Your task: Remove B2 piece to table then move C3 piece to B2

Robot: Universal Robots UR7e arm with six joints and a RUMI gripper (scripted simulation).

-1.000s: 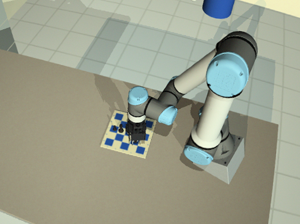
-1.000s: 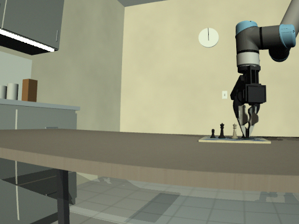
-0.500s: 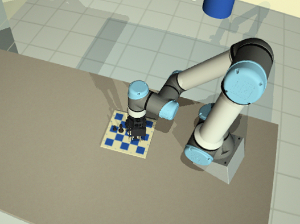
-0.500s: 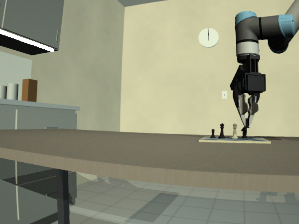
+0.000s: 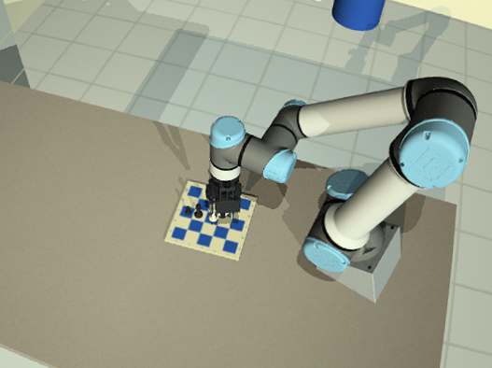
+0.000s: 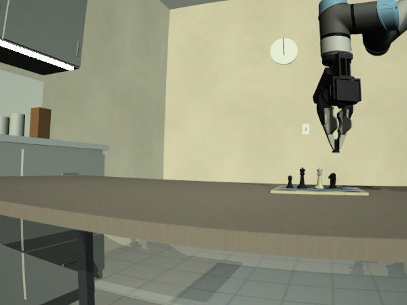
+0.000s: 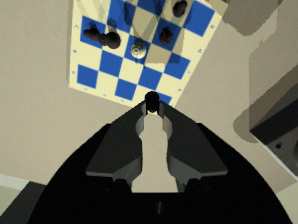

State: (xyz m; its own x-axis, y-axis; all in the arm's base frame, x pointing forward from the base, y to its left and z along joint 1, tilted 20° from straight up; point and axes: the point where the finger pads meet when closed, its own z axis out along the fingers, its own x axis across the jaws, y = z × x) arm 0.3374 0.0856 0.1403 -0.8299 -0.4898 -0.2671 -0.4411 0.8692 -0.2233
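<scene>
My gripper [image 5: 222,212] [image 6: 336,148] [image 7: 152,102] is shut on a small black pawn [image 6: 336,150] [image 7: 151,98], pinched at its head between the fingertips. It hangs well above the blue-and-cream chessboard [image 5: 202,249] [image 6: 305,192] [image 7: 74,50], over the board's near edge in the wrist view. On the board stand a black pawn [image 6: 289,181] [image 5: 188,211] [image 7: 90,34], a black queen [image 6: 302,177] [image 5: 199,210] [image 7: 111,40], a white queen [image 6: 319,178] [image 5: 213,217] [image 7: 138,49] and a black knight [image 6: 332,180] [image 7: 166,35], all upright. Another black piece [image 7: 179,7] shows at the far edge of the wrist view.
The board lies on a brown table [image 5: 76,237] [image 6: 169,196]. The robot's base [image 5: 370,268] stands to the right of the board. A blue cylinder [image 5: 359,5] stands on the floor beyond the table. A counter with canisters [image 6: 20,125] is off to the left.
</scene>
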